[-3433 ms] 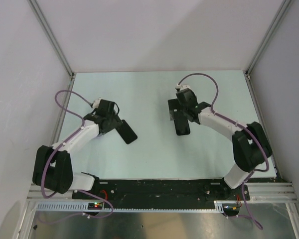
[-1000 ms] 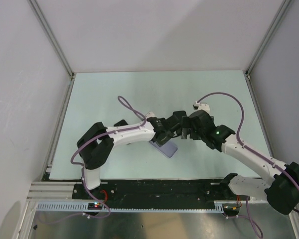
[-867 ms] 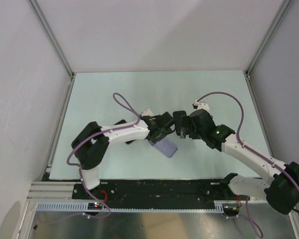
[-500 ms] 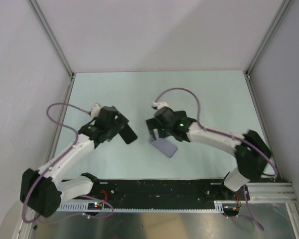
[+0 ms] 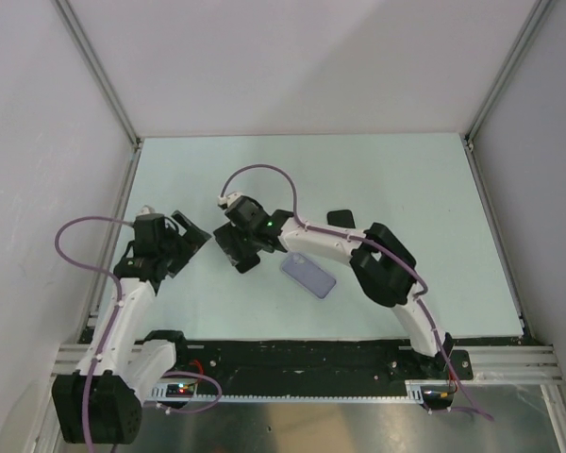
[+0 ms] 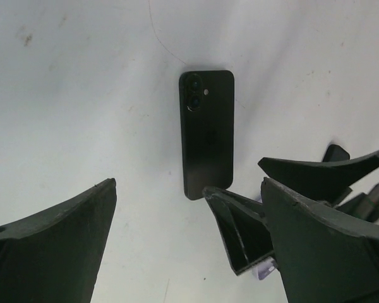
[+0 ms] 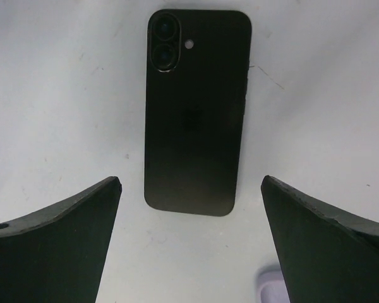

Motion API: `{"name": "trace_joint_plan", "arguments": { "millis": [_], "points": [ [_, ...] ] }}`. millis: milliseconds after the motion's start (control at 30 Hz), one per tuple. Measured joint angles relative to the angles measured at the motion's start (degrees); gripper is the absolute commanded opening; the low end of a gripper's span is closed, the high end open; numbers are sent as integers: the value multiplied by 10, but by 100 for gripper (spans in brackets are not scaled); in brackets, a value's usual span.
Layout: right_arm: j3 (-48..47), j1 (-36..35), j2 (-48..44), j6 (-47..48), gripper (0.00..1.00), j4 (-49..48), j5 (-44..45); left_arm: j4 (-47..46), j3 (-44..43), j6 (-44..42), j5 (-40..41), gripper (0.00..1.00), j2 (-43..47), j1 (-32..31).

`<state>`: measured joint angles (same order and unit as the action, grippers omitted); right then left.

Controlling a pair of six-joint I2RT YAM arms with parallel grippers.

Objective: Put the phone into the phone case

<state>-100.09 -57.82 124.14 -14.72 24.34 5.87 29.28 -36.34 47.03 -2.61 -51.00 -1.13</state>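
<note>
The black phone lies back up on the pale green table, its camera lenses at the far end. My right gripper hangs open just short of the phone's near end, with nothing between its fingers. In the top view this right gripper covers most of the phone. My left gripper is open and empty to the left; its wrist view shows the phone ahead and the right gripper's fingers close by. The lilac phone case lies flat to the right, apart from both grippers.
The right arm stretches across the table's middle, passing just behind the case. A corner of the case shows beside the right finger. Grey walls with metal rails enclose the table on three sides.
Both grippers left the case in the middle. The left gripper opened and drew back to the left. The right arm swung left and now sits over the phone.
</note>
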Motion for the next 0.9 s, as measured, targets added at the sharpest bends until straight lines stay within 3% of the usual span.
{"name": "trace_joint_plan", "arguments": {
  "millis": [233, 633, 900],
  "points": [
    [-48, -5, 55, 0, 99, 33, -9, -1, 0, -30, -37, 100, -11, 50],
    [-52, -23, 66, 0, 99, 53, 13, -37, 0, -24, -66, 100, -36, 68],
    [-52, -41, 72, -3, 89, 62, 46, -57, 22, -14, -65, 99, -37, 68]
  ]
}}
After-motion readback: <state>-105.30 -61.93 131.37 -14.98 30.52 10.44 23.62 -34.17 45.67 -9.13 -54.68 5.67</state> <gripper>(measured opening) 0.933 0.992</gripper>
